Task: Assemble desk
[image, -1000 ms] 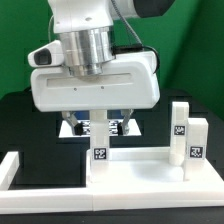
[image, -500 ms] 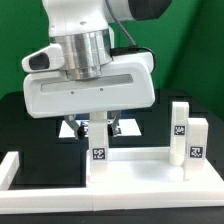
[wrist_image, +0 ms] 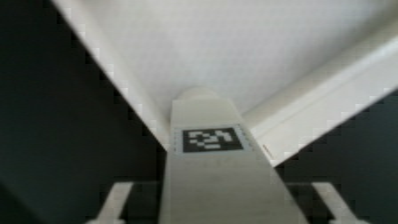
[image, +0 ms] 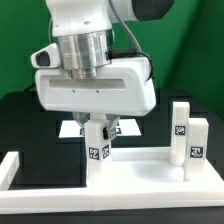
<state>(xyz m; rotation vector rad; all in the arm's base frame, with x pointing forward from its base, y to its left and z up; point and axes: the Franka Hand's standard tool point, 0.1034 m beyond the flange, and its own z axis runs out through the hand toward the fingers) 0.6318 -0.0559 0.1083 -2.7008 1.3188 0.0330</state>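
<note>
A: Which part is being handled, and where does it stand?

B: A short square leg post (image: 97, 155), tagged on its face, upright at a near corner of the desk panel (image: 140, 170) on the exterior view's left. The panel lies on the black worktop (image: 25, 115) inside the L-shaped border bars (image: 30, 170). Two more posts (image: 188, 135) stand at the panel's end on the exterior view's right.

A: And the claw?

B: The claw (image: 99, 128) sits directly over the post, its fingers (wrist_image: 121, 203) flanking the post's top on either side, narrowed partway. The pads already press the post.

A: How should this step be done well?

B: Judging from the pictures, keep the claw centred so both fingers meet opposite faces together. Hold the post vertical over its corner hole, since any tilt could jam it or nudge the panel. Apply force straight down the post's axis.
</note>
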